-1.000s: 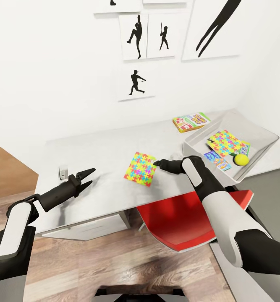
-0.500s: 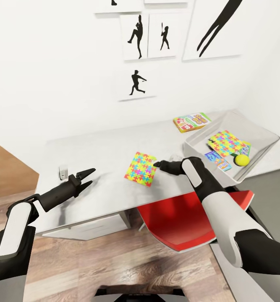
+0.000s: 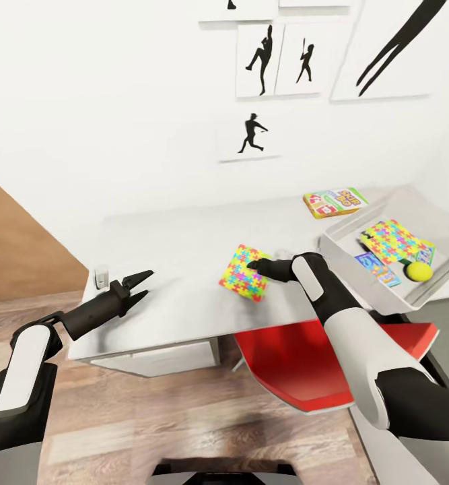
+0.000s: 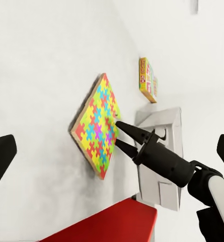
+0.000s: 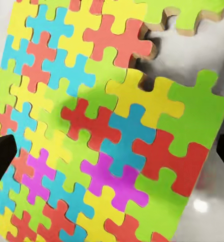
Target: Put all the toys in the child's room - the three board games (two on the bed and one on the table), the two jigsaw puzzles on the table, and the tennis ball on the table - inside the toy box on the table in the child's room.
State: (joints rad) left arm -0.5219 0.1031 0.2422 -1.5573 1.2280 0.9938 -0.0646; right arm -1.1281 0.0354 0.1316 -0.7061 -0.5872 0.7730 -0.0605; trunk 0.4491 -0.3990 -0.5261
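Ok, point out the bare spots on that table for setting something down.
The table is bare between the left hand and the loose jigsaw puzzle, and along the wall side. It is crowded by the toy box and the board game.

Head cam panned left, so the whole scene slid right in frame; that's no move of the things. Real change: right gripper [image 3: 254, 264] has swung left with the turning body from just off the jigsaw puzzle [image 3: 246, 273] edge to over its toy-box-side edge, jaws parted; contact is hard to judge. Puzzle itself prob. sits at the same spot near the desk [image 3: 184, 232] front edge.
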